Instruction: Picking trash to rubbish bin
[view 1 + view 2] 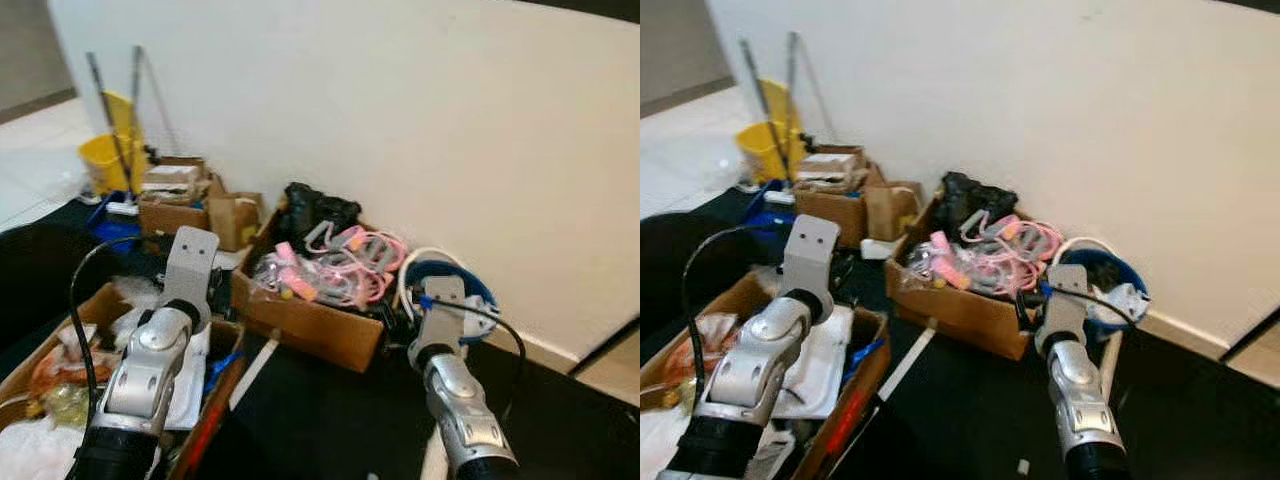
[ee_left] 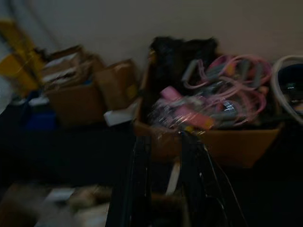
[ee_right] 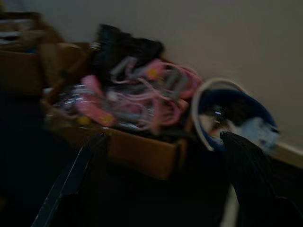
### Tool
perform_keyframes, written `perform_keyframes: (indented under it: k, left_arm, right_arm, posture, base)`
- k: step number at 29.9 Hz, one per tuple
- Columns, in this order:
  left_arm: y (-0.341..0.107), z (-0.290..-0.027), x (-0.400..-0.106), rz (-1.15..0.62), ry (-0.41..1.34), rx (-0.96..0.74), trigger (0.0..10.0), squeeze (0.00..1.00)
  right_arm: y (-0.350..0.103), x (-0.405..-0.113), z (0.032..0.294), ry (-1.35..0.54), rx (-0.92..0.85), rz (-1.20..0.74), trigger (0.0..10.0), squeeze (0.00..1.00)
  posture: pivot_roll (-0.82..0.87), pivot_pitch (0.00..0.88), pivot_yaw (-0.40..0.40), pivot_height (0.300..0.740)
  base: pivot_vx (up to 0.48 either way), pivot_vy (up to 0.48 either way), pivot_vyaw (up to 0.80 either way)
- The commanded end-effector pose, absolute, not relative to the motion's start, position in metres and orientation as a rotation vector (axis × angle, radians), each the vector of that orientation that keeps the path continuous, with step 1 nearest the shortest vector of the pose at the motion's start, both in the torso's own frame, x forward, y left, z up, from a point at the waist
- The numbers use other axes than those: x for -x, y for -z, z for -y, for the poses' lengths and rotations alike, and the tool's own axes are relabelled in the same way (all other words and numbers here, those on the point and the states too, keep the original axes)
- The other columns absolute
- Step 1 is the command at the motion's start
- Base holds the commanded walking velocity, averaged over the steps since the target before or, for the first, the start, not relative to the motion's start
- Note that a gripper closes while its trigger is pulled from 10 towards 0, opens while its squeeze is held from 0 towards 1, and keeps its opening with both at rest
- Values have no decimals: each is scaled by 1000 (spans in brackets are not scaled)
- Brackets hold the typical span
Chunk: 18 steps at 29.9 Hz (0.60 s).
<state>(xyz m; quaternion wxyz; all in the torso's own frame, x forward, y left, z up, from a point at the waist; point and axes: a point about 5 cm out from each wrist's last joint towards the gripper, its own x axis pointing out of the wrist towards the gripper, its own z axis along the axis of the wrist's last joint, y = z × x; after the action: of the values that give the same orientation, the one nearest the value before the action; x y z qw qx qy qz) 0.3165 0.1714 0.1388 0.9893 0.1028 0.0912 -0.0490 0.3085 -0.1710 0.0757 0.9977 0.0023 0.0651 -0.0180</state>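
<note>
Right gripper (image 3: 156, 175): fingers apart, empty; bin (image 3: 236, 118) just ahead; left gripper (image 2: 163, 189): fingers slightly parted, empty; step: approach; next: find trash.

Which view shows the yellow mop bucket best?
The left eye view: the yellow mop bucket sits sharp and whole by the wall. The right eye view shows it too, slightly farther from the frame edge; the left wrist view gives only a dark yellow blur.

No readable text

The cardboard boxes (image 1: 300, 320) along the wall (image 1: 420, 120) and the yellow mop bucket (image 1: 108, 160) at far left carry no legible print.
</note>
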Motion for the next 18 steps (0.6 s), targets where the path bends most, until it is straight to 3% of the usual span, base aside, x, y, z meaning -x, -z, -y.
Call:
perform_keyframes:
  k: [1,6,18]
  left_arm:
    - [-139,-168,-315,-186,109,-203,10000,0]
    - [-143,-165,-318,-181,152,-236,10000,0]
    - [-145,-161,-325,-173,168,-227,10000,0]
  right_arm:
    - [-75,-307,175,57,-22,-135,10000,0]
    - [-72,-303,174,81,-49,-130,10000,0]
    - [-73,-298,180,132,-46,-120,10000,0]
  posture:
    - [-23,63,-42,740]
    - [-12,70,15,740]
    - [-43,76,29,740]
  base:
    - [0,0,-800]
    - [0,0,-800]
    - [0,0,-800]
